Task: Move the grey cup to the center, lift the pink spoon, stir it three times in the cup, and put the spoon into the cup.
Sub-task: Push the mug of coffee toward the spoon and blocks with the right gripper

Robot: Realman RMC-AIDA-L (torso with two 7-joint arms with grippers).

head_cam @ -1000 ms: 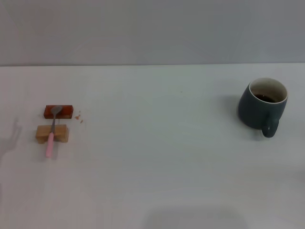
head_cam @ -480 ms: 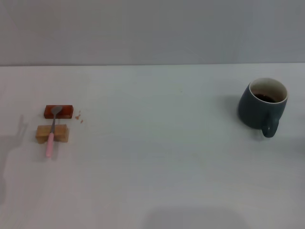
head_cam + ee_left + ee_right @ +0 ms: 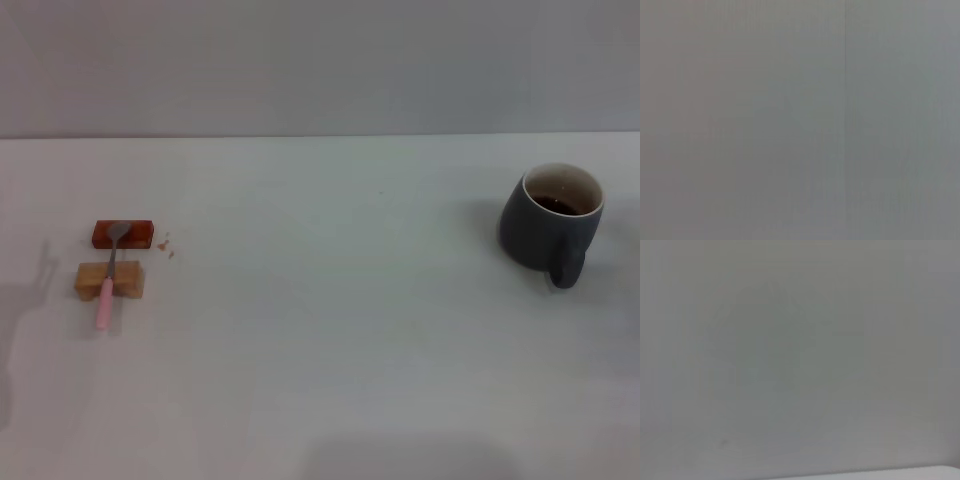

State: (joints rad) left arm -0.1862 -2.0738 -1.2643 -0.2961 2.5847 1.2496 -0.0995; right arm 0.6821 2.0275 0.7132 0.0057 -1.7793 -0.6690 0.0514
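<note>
The grey cup (image 3: 551, 225) stands upright at the right side of the white table, handle toward me, with dark liquid inside. The pink spoon (image 3: 108, 278) lies at the left side, its pink handle across a tan wooden block (image 3: 109, 281) and its metal bowl resting on a red-brown block (image 3: 124, 234). Neither gripper shows in the head view. Both wrist views show a plain grey surface, the right one also a white edge at the bottom.
The white table (image 3: 320, 330) stretches between spoon and cup. A few small crumbs (image 3: 167, 246) lie just right of the red-brown block. A grey wall stands behind the table's far edge. A faint arm shadow falls at the far left.
The faint shadow at the table's left edge has shifted slightly. The cup, spoon and blocks have not moved.
</note>
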